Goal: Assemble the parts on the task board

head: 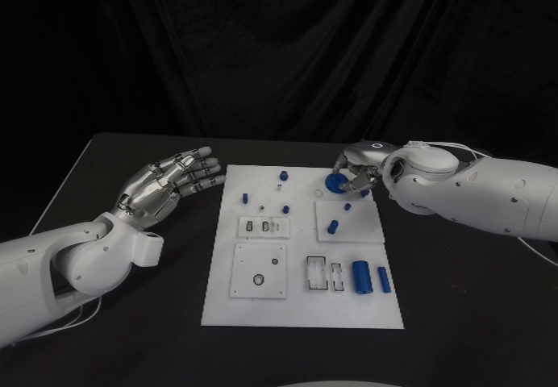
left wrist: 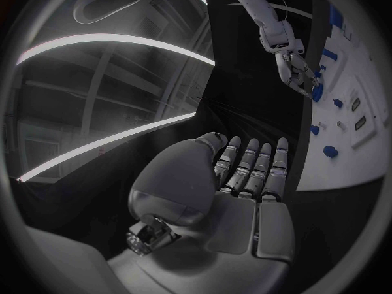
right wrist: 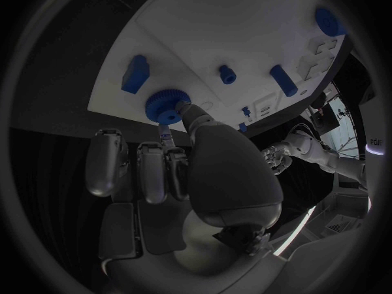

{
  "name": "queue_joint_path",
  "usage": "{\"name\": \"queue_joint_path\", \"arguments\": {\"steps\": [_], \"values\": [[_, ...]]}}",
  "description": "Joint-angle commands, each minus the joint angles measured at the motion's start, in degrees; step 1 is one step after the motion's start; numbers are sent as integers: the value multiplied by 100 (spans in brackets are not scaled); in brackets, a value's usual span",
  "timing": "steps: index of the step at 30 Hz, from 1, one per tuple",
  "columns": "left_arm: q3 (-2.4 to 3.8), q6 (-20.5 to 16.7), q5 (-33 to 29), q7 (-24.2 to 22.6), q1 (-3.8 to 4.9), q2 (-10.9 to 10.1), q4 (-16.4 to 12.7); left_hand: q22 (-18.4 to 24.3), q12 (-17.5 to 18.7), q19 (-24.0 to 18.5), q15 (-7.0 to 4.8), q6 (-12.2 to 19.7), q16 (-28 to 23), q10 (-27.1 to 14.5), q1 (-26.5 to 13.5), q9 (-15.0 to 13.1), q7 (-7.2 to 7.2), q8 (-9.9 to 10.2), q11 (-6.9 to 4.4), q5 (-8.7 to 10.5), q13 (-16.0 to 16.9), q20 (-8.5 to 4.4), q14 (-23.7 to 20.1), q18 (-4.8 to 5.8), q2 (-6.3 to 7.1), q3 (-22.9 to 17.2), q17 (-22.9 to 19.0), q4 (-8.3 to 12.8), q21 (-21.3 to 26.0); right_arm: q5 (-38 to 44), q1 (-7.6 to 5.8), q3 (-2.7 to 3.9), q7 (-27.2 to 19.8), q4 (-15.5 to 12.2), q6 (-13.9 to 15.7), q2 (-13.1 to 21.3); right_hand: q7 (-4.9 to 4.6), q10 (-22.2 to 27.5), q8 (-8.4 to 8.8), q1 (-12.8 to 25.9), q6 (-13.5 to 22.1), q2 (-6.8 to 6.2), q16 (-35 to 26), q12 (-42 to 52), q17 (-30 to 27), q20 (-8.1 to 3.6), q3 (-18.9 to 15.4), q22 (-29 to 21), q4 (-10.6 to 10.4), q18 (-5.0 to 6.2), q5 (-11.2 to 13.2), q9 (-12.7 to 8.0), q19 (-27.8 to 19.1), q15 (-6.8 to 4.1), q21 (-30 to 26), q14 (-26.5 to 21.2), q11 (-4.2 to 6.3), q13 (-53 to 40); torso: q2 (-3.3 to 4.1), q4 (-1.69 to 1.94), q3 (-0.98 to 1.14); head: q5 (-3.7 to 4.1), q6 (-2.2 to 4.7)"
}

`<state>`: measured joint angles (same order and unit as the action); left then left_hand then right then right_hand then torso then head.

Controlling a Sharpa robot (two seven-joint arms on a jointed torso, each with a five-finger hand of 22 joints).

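My right hand (head: 355, 172) is over the far right part of the task board (head: 302, 310), pinching a round blue knurled part (head: 334, 184) between thumb and a fingertip; my other fingers (right wrist: 151, 170) on that hand are curled in beside it. From my right wrist, the round part (right wrist: 167, 106) sits just at the board's (right wrist: 245, 32) edge, held at my fingertip, and whether it rests on the board or hangs just above it I cannot tell. Near it on the white surface are a blue block-like piece (right wrist: 134, 73), a small blue peg (right wrist: 226, 74) and a short blue cylinder (right wrist: 283, 80).

My left hand (head: 172, 184) is off the board, above the black table (head: 465, 306) just to the board's left, palm open, fingers straight and apart, holding nothing. From my left wrist I see its fingers (left wrist: 255, 166) pointing toward the board (left wrist: 359, 137).

Closer to me on the board, two blue cylinders (head: 362, 276) lie side by side near the right edge, beside clear rectangular slots (head: 316, 272).
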<state>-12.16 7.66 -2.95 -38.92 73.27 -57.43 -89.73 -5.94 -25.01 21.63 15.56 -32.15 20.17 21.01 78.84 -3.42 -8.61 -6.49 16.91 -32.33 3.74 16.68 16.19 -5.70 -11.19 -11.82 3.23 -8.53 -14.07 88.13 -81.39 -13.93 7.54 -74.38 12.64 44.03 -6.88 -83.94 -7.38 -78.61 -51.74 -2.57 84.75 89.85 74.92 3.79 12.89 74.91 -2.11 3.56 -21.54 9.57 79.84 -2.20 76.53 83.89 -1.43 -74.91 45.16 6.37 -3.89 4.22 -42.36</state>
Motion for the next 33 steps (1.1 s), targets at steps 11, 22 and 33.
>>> {"name": "queue_joint_path", "arguments": {"steps": [11,22,33], "values": [[5,107,-20,-658,-14,6,-4,12,-15,-28,14,10,21,36,-59,-8,-33,-9,-13,-4,8,1,-11,76,-4,-43,6,2,29,429,102,-24,-29,6,69,-2,95,-606,-1249,-20,65,7,-53,15,822,-52,134,54,295,97,-1001,1336,-6,-62,-79,346,75,-1509,2,-3,1,-18,27],[5,96,-20,-639,-16,-1,2,13,-14,-30,15,9,36,36,-63,-8,-35,-9,-13,-2,8,0,0,78,-3,-53,8,2,31,366,-181,-17,-40,-535,416,213,173,-606,-2019,268,352,-62,23,15,945,-48,220,249,228,49,-1027,2095,132,-81,58,406,73,-1509,0,4,4,-34,17],[5,120,-21,-608,-18,48,8,13,-14,-31,18,11,52,37,-68,-8,-37,-9,-14,-1,8,1,13,80,-1,-65,11,2,31,322,-407,-16,-119,-862,241,-10,221,-606,-2145,468,408,-125,89,15,1031,-67,152,377,38,16,-433,2242,225,-101,160,446,98,-1509,-2,15,-9,-3,25]]}}
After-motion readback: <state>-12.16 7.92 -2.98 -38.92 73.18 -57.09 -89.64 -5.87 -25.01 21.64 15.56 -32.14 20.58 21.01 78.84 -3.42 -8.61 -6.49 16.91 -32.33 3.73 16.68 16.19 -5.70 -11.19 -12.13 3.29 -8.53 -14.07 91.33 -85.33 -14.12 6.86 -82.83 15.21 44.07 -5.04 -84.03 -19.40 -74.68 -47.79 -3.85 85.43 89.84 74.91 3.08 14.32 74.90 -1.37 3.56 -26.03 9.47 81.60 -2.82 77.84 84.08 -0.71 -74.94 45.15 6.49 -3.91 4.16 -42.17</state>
